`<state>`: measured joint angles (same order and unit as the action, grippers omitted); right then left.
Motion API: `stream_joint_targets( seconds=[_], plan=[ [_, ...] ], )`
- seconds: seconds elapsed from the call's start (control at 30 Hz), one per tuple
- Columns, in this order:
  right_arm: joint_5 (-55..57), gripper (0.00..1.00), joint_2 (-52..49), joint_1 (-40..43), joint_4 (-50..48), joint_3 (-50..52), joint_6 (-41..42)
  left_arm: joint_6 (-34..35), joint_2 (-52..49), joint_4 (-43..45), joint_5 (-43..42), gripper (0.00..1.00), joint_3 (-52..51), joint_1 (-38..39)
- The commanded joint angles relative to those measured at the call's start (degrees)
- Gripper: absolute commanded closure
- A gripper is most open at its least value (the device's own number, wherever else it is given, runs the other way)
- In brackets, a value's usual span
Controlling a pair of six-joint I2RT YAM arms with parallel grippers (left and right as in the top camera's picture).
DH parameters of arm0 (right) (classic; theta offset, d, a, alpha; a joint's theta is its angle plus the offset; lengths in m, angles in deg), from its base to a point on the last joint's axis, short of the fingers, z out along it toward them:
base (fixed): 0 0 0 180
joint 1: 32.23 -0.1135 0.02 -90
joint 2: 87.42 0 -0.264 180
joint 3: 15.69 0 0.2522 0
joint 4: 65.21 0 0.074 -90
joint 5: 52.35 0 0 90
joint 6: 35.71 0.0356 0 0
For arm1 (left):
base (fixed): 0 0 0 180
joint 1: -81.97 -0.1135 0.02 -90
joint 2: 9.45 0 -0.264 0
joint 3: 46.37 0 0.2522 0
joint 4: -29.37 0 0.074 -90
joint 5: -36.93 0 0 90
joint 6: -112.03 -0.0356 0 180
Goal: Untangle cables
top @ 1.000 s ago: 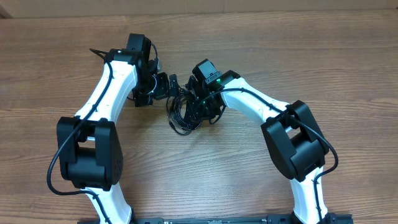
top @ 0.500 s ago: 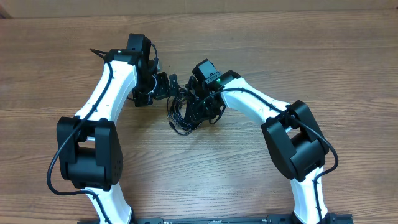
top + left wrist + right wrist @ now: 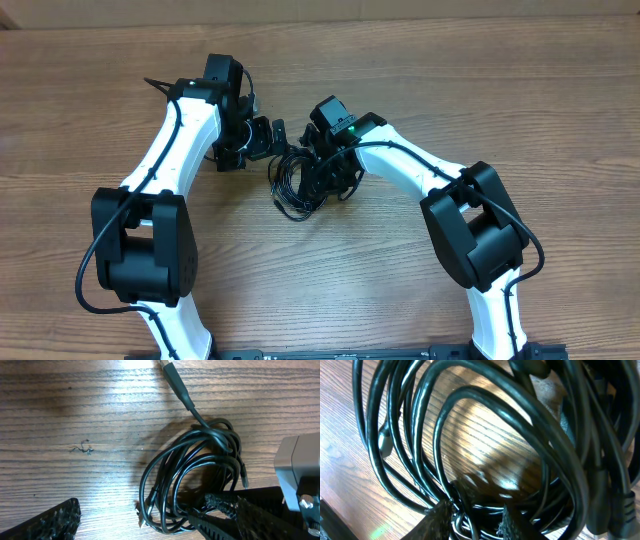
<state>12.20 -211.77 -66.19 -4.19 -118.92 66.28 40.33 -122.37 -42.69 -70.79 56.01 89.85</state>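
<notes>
The worktop (image 3: 80, 100) is bare wood-grain laminate, with a plain pale wall edge along the top of the overhead view. The cables (image 3: 295, 185) lie as one coil of thin black loops at the centre of the worktop, between the two arms. One plug end (image 3: 172, 375) trails out of the coil away from the bundle. The left pincer (image 3: 265, 140) stands just beside the coil with its jaws spread wide and holds nothing. The right pincer (image 3: 472, 520) is down in the far side of the coil, with its jaws part open around a few strands; the wrist view shows black cord passing between the two fingertips. Compared with a second ago, no real change is found. Both arms keep the same posture, the jaws are unaltered, and the coil's outline differs only marginally, if at all. Assessment: the task is at an early stage. The loops remain stacked and crossed, and no single cord has been drawn free. The right side appears to be reaching into the bundle, so it is probably the one to take a strand next. A pull on several strands together risks dragging the whole coil.
</notes>
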Motion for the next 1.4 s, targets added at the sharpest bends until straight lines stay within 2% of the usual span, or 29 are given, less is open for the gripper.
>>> stream_joint_targets(
  seconds=[0.0,0.1,0.17,0.27,0.3,0.33,0.37,0.4,0.47,0.6,0.8,0.97,1.13,1.23,1.37],
  plan=[
    [1.57,0.68,-0.07,-0.07,-0.04,-0.24,-0.04,0.13,0.52,0.04,0.59,0.00,0.68,0.44],
    [-1.40,0.72,-0.07,-0.07,-0.83,-0.87,-0.07,0.13,0.52,0.57,0.55,0.01,0.70,0.44],
    [-2.38,0.73,-0.07,-0.07,-0.44,-1.44,-0.09,0.07,0.52,4.24,0.46,0.01,0.68,0.44],
    [-2.54,0.73,-0.07,-0.07,0.35,-2.16,-0.85,-0.26,0.52,2.69,-1.53,0.01,0.68,0.44],
    [-2.54,0.73,-0.07,-0.07,0.48,-2.16,-1.66,-0.09,0.48,2.51,-1.79,0.17,0.66,0.46],
    [-2.45,0.73,-0.07,-0.07,0.70,-2.16,-2.08,0.09,0.44,1.49,-1.66,0.59,0.52,0.61],
    [-2.43,0.73,-0.07,-0.07,0.98,-2.16,-2.08,2.05,0.44,-0.37,-1.60,0.87,0.46,0.74],
    [-2.38,0.73,-0.07,-0.07,1.29,-2.14,-2.08,4.33,0.44,-2.29,-1.55,0.96,0.33,0.83],
    [-1.25,0.73,-0.07,-0.07,1.70,-2.14,-2.03,7.45,0.44,-4.70,-1.57,0.96,-0.90,1.16],
    [0.66,0.73,-0.07,-0.07,2.08,-2.08,-2.03,7.67,0.42,-1.84,-2.34,0.78,-5.14,2.51],
    [1.01,0.72,-0.07,-0.13,2.16,-2.08,-2.01,7.67,0.39,5.81,-1.97,0.60,-10.67,3.45],
    [1.03,0.72,-0.07,-0.11,2.14,-2.03,-2.01,10.12,-0.11,9.81,1.66,0.56,-13.79,3.45],
    [1.01,0.72,-0.07,-0.13,2.16,-2.03,-2.03,12.52,-0.22,16.70,1.14,0.44,-18.29,4.42],
    [1.01,0.72,-0.07,-0.13,2.19,-1.99,-2.01,12.79,-0.22,17.46,1.88,0.44,-19.15,5.73],
    [1.01,0.72,-0.07,-0.13,2.58,-1.97,-2.01,13.97,-0.22,18.36,7.48,0.53,-19.15,8.11]
  ],
)
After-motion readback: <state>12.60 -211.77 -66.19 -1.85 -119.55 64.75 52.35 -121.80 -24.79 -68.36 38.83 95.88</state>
